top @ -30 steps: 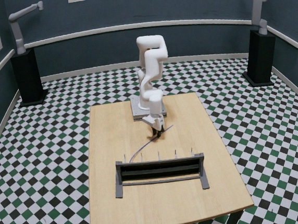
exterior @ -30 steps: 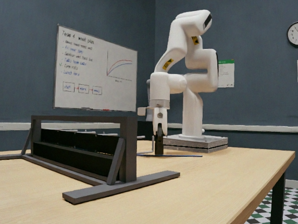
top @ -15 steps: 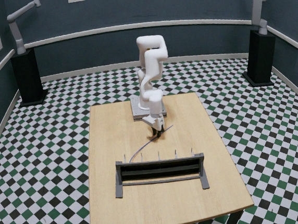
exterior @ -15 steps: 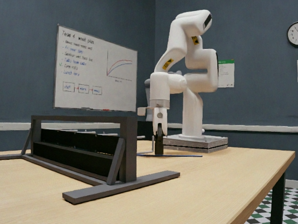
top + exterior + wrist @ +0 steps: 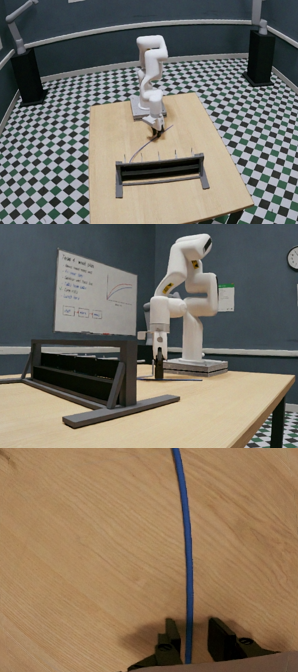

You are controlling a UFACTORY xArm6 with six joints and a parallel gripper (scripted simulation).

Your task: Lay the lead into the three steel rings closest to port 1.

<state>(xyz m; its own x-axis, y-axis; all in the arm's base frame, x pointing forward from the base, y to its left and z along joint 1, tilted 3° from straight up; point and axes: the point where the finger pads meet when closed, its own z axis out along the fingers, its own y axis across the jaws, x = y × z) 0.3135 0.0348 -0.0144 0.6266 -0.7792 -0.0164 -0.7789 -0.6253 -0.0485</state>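
Toward six o'clock from the arm's base in the top view, the xArm Gripper (image 5: 158,135) (image 5: 159,377) (image 5: 190,634) stands over the network cable (image 5: 143,148) (image 5: 182,380) (image 5: 187,543), which runs from the rack (image 5: 159,163) (image 5: 128,375) at seven o'clock to a free end at one; laying it into the rings seems wholly left to do. Low in the exterior view, the cable lies thin and nearly straight on the table (image 5: 109,130) (image 5: 208,411) (image 5: 75,573), just below the fingertips. From twelve to six o'clock in the wrist view it bows gently, smooth and blue, between parted fingers that grip nothing.
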